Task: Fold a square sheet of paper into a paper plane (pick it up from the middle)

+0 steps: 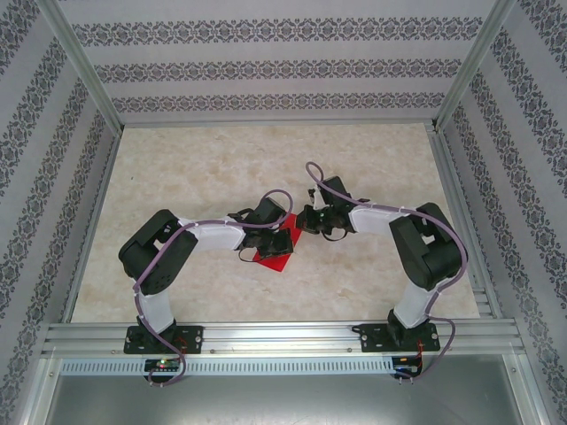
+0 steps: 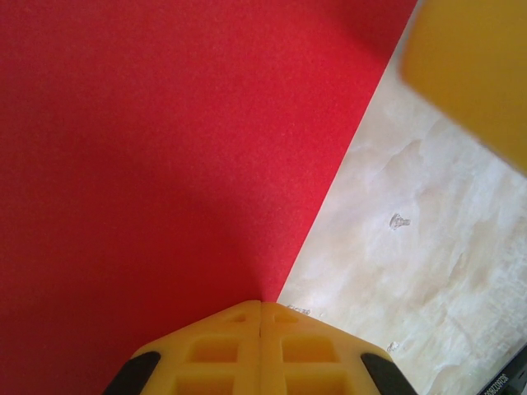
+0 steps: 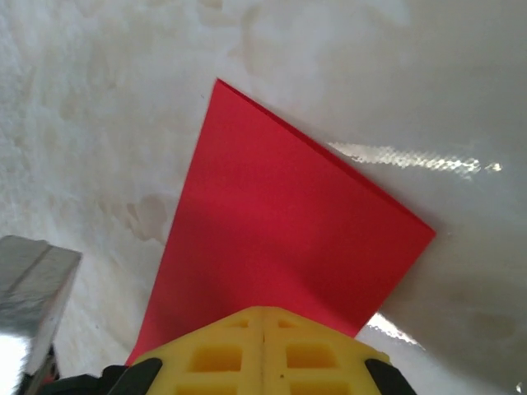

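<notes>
Here, left hand and right hand each clamp the square sheet of paper (bright red) over a pale marbled desk. Patterned walls enclose it.

Bright, even light. Glare streaks the tabletop in the right wrist view; soft shadow darkens the square sheet of paper close up.

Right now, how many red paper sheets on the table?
1. The red sheet lies at the middle of the table, with the left pincer and right pincer both shut, tips against it. Another stacked beneath could be hidden.
</notes>
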{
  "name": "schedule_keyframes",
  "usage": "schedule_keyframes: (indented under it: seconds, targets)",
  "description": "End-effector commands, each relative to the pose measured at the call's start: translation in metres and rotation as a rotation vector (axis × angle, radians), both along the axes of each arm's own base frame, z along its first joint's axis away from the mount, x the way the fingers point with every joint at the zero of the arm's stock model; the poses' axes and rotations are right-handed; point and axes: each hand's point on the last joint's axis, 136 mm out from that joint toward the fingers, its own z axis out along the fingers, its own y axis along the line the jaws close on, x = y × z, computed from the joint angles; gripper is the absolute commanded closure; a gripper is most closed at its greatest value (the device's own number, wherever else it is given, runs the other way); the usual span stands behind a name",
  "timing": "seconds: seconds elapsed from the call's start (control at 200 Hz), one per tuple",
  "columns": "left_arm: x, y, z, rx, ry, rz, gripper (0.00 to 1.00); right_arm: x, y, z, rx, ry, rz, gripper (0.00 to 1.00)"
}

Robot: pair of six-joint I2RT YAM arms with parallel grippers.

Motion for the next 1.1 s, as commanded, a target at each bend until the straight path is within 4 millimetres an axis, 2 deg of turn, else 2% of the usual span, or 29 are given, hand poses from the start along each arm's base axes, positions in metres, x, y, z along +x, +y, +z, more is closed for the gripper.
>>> schedule_keyframes:
  seconds: [0.0, 0.085, 0.275, 0.48, 0.575, 0.714, 0.839, 1.094]
  targets:
    - [-0.029, 0.018, -0.027, 0.112, 0.108, -0.030, 1.00, 0.004, 0.004, -0.009, 0.012, 0.024, 0.007, 0.97]
    - [-0.024, 0.012, -0.018, 0.089, 0.071, -0.055, 1.00, 0.004, 0.001, -0.019, -0.017, 0.051, 0.016, 0.97]
    - [-0.001, -0.010, 0.027, -0.045, -0.108, -0.137, 0.96, 0.004, -0.008, -0.037, -0.073, 0.082, 0.061, 0.98]
    - [0.026, -0.018, 0.039, -0.174, -0.200, -0.157, 0.94, 0.020, -0.004, -0.033, -0.047, 0.045, 0.140, 0.97]
    - [0.031, -0.023, 0.037, -0.195, -0.218, -0.187, 0.93, 0.024, -0.003, -0.032, -0.042, 0.041, 0.157, 0.97]
    - [0.033, -0.022, 0.022, -0.161, -0.204, -0.202, 0.93, 0.024, -0.003, -0.033, -0.040, 0.054, 0.160, 0.97]
    - [0.029, -0.021, 0.011, -0.154, -0.177, -0.204, 0.93, 0.020, -0.003, -0.036, -0.040, 0.071, 0.155, 0.96]
    - [0.020, -0.019, 0.002, -0.147, -0.147, -0.207, 0.93, 0.019, -0.007, -0.045, -0.064, 0.099, 0.131, 0.96]
